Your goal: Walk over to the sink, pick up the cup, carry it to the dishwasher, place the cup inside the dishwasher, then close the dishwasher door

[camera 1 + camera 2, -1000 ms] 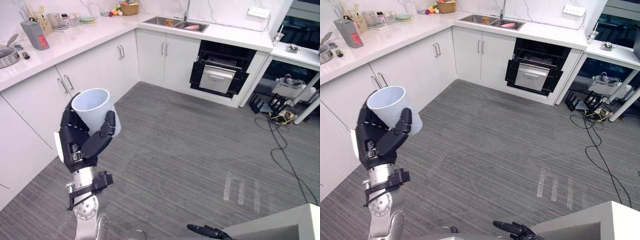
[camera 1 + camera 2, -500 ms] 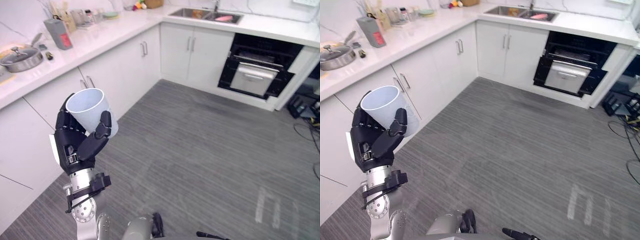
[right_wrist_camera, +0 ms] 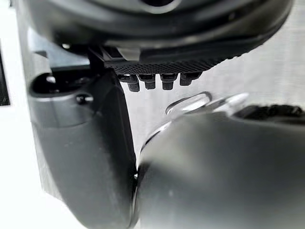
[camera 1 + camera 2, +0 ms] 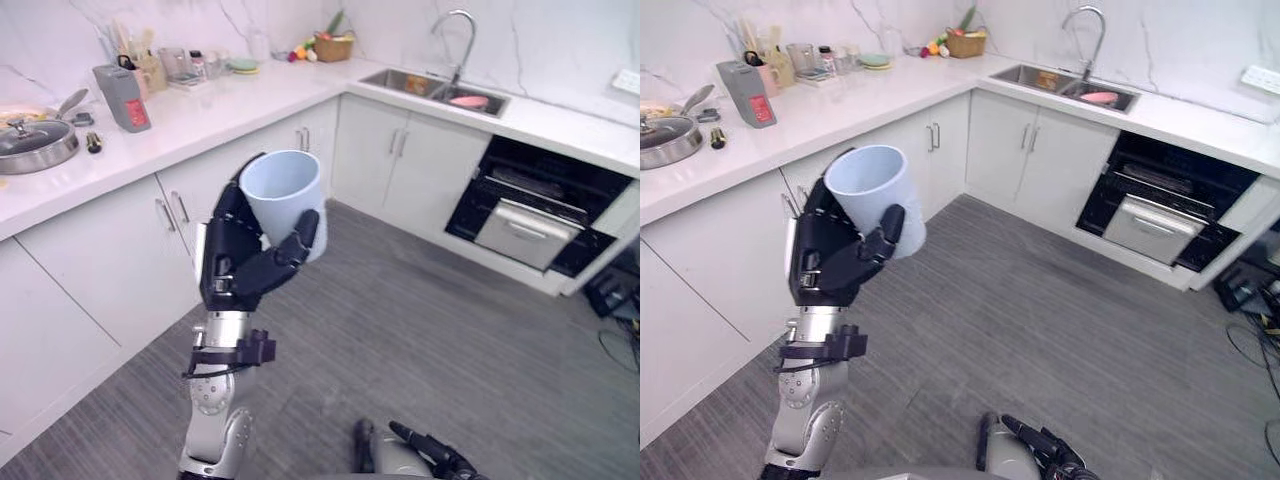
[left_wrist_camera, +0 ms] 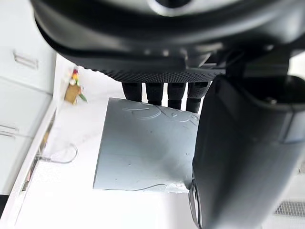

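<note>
Cup (image 4: 285, 190): pale, plain, mouth up with a slight lean. It is held high over the grey floor, well apart from the dishwasher (image 4: 530, 215).

Left hand (image 4: 240, 270): wrapped round the cup's lower wall, fingers behind it and thumb crossing the front. The left wrist view shows the fingers and thumb pressed to its side. Grip looks full, not a pinch.

Right hand (image 4: 430, 452): low at the frame's bottom edge, fingers relaxed and nearly straight, holding nothing.

Dishwasher: dark opening under the counter (image 4: 200, 105), just beside the cabinet under the sink (image 4: 430, 88). Its silver door is tipped part-way open.

Step in hand, as I judge it: the carry. The pick-up looks done; placing the cup and shutting the door are left.

To do it well:
- Keep the wrist level so the cup does not slide out past the thumb.
- Hold the arm clear of the cabinet fronts on the left while crossing the floor.
- Arrive square to the dishwasher opening, so the cup can go in over the door without clipping its edge.
- Keep the free right hand for the door.

Count: one cup, one dishwasher, one sink with one tap (image 4: 458, 40), one lidded pan (image 4: 35, 140), one grey canister (image 4: 122, 97), one basket (image 4: 333, 48).
</note>
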Controlling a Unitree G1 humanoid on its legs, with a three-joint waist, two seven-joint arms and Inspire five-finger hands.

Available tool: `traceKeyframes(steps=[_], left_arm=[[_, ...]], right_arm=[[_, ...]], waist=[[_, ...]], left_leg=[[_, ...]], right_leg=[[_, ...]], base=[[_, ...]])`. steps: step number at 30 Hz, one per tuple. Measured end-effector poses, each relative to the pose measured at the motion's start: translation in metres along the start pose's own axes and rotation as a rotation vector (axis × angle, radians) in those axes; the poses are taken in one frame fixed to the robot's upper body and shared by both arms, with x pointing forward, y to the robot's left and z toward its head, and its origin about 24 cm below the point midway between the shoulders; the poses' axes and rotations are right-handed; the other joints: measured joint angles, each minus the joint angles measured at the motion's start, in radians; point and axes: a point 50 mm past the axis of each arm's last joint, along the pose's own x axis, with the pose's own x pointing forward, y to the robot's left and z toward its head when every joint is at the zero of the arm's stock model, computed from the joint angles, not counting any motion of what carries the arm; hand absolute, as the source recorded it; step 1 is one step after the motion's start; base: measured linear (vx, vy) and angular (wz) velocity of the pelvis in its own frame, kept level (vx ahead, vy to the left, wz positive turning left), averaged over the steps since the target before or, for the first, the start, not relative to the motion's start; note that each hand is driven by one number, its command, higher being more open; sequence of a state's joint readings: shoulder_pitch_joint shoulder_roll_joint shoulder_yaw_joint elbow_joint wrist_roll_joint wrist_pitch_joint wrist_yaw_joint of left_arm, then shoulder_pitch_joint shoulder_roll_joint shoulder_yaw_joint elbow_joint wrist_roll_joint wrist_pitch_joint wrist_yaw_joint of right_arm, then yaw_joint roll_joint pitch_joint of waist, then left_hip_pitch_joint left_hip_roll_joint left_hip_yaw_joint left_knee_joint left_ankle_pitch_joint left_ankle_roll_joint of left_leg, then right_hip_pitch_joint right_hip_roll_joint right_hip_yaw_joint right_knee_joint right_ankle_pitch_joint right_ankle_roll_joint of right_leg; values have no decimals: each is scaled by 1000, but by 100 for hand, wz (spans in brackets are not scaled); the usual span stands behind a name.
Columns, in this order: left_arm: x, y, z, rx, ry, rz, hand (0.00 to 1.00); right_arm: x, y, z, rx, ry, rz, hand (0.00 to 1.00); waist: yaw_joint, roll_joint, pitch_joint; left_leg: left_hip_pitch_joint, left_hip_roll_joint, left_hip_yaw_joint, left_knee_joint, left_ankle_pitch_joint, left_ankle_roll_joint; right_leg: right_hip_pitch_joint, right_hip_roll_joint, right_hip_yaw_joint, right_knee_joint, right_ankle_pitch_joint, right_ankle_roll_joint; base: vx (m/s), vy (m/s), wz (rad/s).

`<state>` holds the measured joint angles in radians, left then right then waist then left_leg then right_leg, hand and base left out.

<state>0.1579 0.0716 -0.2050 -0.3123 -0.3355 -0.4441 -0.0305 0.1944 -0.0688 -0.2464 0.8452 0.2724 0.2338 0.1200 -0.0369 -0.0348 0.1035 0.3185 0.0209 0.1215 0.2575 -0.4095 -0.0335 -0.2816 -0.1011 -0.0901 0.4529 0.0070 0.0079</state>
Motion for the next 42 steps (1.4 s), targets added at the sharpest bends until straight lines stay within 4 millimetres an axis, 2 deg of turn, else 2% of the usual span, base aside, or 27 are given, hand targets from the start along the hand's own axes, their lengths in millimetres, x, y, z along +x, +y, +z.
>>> traceKeyframes(steps=[2, 3, 6, 8, 11, 12, 13, 14, 15, 16, 18, 20, 23, 24, 25, 26, 27, 29, 31, 32, 33, 34, 35, 36, 40, 41, 42], left_arm=[[-7, -2, -2, -29, 4, 43, 0], [-7, -4, -2, -38, 2, 37, 0], [-6, -11, -6, -83, 12, 45, 0], [-7, -12, -8, -92, 37, 38, 0], [-4, -11, -7, -111, 27, -2, 0], [-3, -9, -6, -114, 24, -9, 0], [-3, -9, -7, -118, 31, -14, 0], [-3, -10, -8, -121, 34, -14, 0], [-3, -12, -10, -129, 43, -19, 0], [-5, -13, -13, -128, 61, -20, 0], [-6, -15, -23, -115, 105, -41, 0], [-7, -17, -30, -113, 149, -59, 0], [-13, -20, -38, -99, 225, -118, 0], [-14, -24, -39, -112, 232, -146, 0], [-13, -26, -38, -123, 228, -159, 0], [-12, -29, -39, -133, 226, -169, 0], [-12, -32, -39, -138, 225, -172, 0], [-6, -33, -40, -126, 219, -180, 0], [5, -42, -43, -131, 208, -213, 0], [8, -43, -42, -135, 197, -214, 0], [12, -45, -38, -144, 174, -213, 0], [14, -44, -34, -144, 144, -197, 0], [13, -44, -36, -163, 148, -166, 0], [12, -45, -39, -172, 157, -145, 0], [11, -49, -38, -193, 135, -142, 0], [11, -49, -37, -193, 131, -138, 0], [11, -48, -36, -199, 115, -123, 0]], right_arm=[[-3, -14, 15, -24, -18, -48, 100], [-2, -13, 19, -33, -9, -73, 100], [-3, -18, 20, -44, 39, -119, 100], [-5, -24, 10, -53, 75, -141, 100], [-5, -34, -1, -48, 130, -170, 100], [-3, -33, 0, -47, 146, -172, 100], [-1, -31, 1, -44, 154, -169, 100], [-1, -32, 2, -44, 152, -170, 100], [0, -31, 1, -37, 155, -166, 100], [1, -31, 0, -35, 150, -164, 100], [3, -21, -5, -8, 148, -154, 100], [5, -13, -9, 16, 154, -142, 100], [4, -12, -20, 83, 172, -158, 100], [2, -15, -25, 104, 173, -171, 100], [2, -16, -24, 108, 163, -170, 100], [2, -15, -24, 113, 159, -163, 100], [2, -15, -19, 125, 127, -139, 100], [2, -8, -8, 119, 58, -82, 100], [3, -4, -6, 110, 43, -68, 100], [3, -3, -7, 104, 46, -68, 100], [2, 0, -10, 74, 59, -76, 100], [2, 1, -14, 60, 77, -82, 100], [1, -8, -6, 71, 61, -97, 100], [0, -14, -2, 37, 60, -125, 100], [1, -9, 5, 35, 44, -186, 100], [1, -8, 7, 43, 35, -196, 100], [-2, -11, 10, 58, 16, -225, 100]], waist=[[-9, 84, -9], [-9, 110, -14], [3, 130, 17], [5, 122, 29], [36, 114, 29], [43, 108, 33], [44, 97, 35], [44, 97, 34], [49, 99, 33], [51, 100, 32], [41, 57, 12], [39, 27, 14], [43, 17, 7], [51, 5, -10], [48, 4, -13], [44, -14, -8], [25, -5, -7], [-16, 13, 0], [-25, 11, 3], [-26, 10, 2], [-25, -7, -4], [-21, -35, -21], [-19, 19, -16], [-17, 38, -19], [-3, 53, 0], [2, 63, 9], [20, 78, 20]], left_leg=[[28, 82, 8, 56, -64, -49], [-43, 128, 4, 243, -49, -54], [-341, 258, -38, 871, 230, -40], [-462, 294, -31, 1006, 221, -25], [-562, 230, 57, 729, 158, 6], [-566, 163, 87, 503, 154, 4], [-557, 74, 74, 219, 211, 9], [-555, 39, 58, 89, 268, 6], [-556, -7, 9, -27, 403, 7], [-537, -28, -29, -73, 529, 40], [-517, -47, -3, -48, 490, 105], [-511, -46, 23, 23, 415, 115], [-436, -15, 54, 114, 305, 97], [-361, -6, 59, 47, 251, 102], [-319, -13, 67, 3, 240, 88], [-253, -25, 87, -44, 231, 87], [-200, -10, 99, -69, 217, 79], [-140, 38, 101, -78, 208, 53], [-87, 91, 92, -57, 191, 36], [-73, 103, 91, -43, 176, 22], [-42, 100, 88, -7, 130, -21], [-11, 92, 84, 31, 64, -56], [2, 137, 85, 46, 39, -58], [-1, 160, 89, 66, 30, -63], [15, 227, 145, 123, 32, -43], [-11, 256, 148, 201, 42, -25], [-104, 311, 127, 430, 77, 34]], right_leg=[[-18, 69, -50, 112, -124, -13], [-10, 101, -59, 127, -167, -35], [123, 194, -52, 40, -214, -83], [254, 233, -41, -61, -217, -89], [408, 239, 26, -212, -205, -107], [451, 224, 59, -246, -207, -104], [486, 197, 84, -276, -214, -91], [502, 190, 99, -289, -218, -85], [534, 186, 142, -309, -229, -66], [567, 186, 180, -311, -244, -41], [564, 150, 222, -259, -266, -18], [547, 142, 237, -171, -256, -5], [525, 156, 162, 24, -137, 6], [426, 139, 102, 236, -62, 54], [369, 114, 69, 364, -7, 65], [250, 64, 28, 571, -27, 4], [149, 45, -14, 646, -102, -23], [43, 53, -57, 561, -209, -4], [5, 58, -96, 262, -218, 3], [17, 60, -109, 148, -187, 5], [50, 51, -110, -87, -37, -13], [62, 30, -106, -170, 108, -70], [63, 71, -112, -128, 94, -70], [74, 103, -99, -143, 59, -74], [72, 182, -127, -100, -59, -90], [93, 191, -135, -108, -72, -81], [93, 192, -136, 23, -151, -91]], base=[[495, -294, -4], [529, -316, -22], [533, -311, -26], [662, -320, -24], [534, -150, -47], [676, -42, -61], [770, 15, -61], [600, 63, -71], [701, 161, -82], [582, 179, -86], [594, 161, -46], [535, 92, -34], [431, 53, -39], [377, 53, -49], [341, -12, -50], [394, -88, -42], [311, -79, -35], [384, -74, -5], [446, -136, 17], [622, -247, 18], [656, -301, 3], [553, -258, -13], [375, -171, -22], [281, -105, -34], [243, -173, -29], [175, -116, -59], [271, -62, -65]])
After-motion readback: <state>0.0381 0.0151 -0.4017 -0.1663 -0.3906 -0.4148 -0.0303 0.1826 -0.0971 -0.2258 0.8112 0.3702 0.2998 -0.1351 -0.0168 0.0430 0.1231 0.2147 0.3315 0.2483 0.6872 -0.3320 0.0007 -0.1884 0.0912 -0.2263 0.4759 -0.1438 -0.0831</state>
